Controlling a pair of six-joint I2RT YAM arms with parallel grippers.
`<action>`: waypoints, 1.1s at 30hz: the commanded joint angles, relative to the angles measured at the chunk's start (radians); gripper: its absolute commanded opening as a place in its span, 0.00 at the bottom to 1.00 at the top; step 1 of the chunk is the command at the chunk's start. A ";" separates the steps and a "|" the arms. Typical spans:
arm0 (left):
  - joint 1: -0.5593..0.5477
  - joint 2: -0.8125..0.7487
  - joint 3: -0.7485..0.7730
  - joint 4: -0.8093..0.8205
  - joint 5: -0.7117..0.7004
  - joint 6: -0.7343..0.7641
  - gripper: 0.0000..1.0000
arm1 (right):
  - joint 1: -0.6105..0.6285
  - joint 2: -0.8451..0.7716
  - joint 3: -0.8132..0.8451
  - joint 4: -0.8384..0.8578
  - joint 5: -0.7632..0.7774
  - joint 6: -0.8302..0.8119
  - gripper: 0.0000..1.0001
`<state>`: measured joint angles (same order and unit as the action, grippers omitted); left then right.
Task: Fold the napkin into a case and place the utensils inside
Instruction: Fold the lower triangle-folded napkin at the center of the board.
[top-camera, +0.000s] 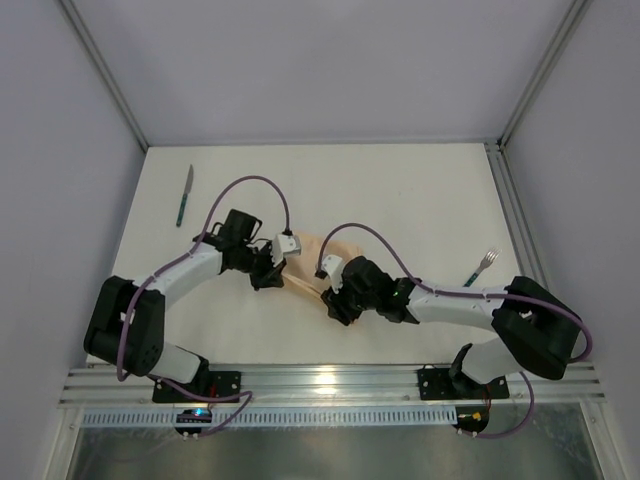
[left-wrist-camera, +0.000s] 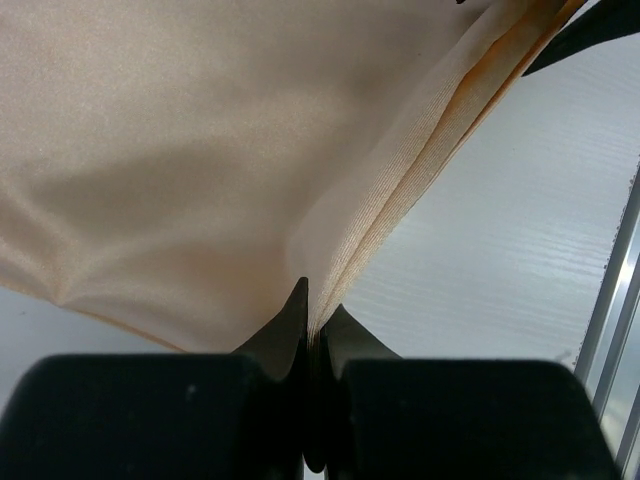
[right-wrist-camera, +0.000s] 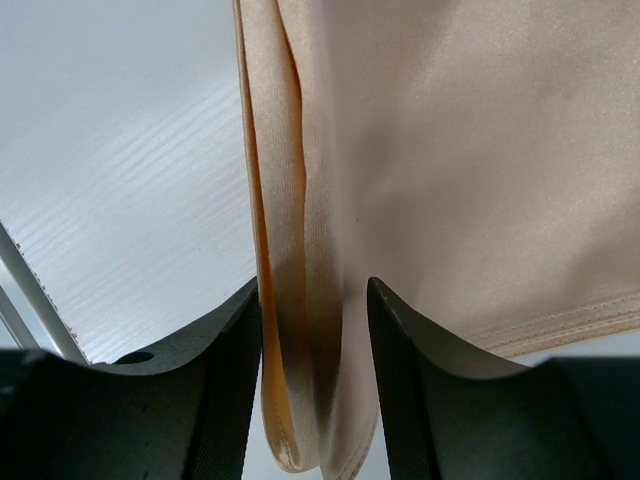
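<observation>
The peach-orange napkin (top-camera: 305, 262) lies folded in layers between my two grippers at the table's middle. My left gripper (top-camera: 268, 272) is shut on the napkin's folded edge; in the left wrist view the cloth (left-wrist-camera: 200, 150) spreads away from the closed jaws (left-wrist-camera: 318, 310). My right gripper (top-camera: 335, 305) is at the napkin's other end. In the right wrist view its jaws (right-wrist-camera: 314, 290) stand apart, with the layered folds of the napkin (right-wrist-camera: 480, 150) hanging loose between them. The knife (top-camera: 185, 195) lies far left. The fork (top-camera: 480, 268) lies at the right, beside the right arm.
An aluminium rail (top-camera: 330, 380) runs along the table's near edge and also shows in the left wrist view (left-wrist-camera: 620, 300). Frame posts (top-camera: 105, 75) rise at the back corners. Purple cables (top-camera: 255, 185) loop above both arms.
</observation>
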<state>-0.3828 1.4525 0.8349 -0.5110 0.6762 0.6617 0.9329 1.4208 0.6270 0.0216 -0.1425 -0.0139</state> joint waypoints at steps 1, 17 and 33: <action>0.013 0.012 0.041 -0.007 0.043 -0.020 0.00 | 0.043 0.004 -0.001 0.044 0.073 0.037 0.50; 0.042 -0.004 0.036 -0.156 0.066 0.085 0.00 | 0.026 -0.013 0.051 -0.077 -0.070 0.065 0.04; 0.174 0.068 0.121 -0.492 0.163 0.323 0.35 | -0.120 0.196 0.250 -0.239 -0.666 0.056 0.04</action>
<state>-0.2337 1.4883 0.9035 -0.9634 0.7834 0.9485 0.8349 1.5406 0.7887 -0.1654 -0.6754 0.0769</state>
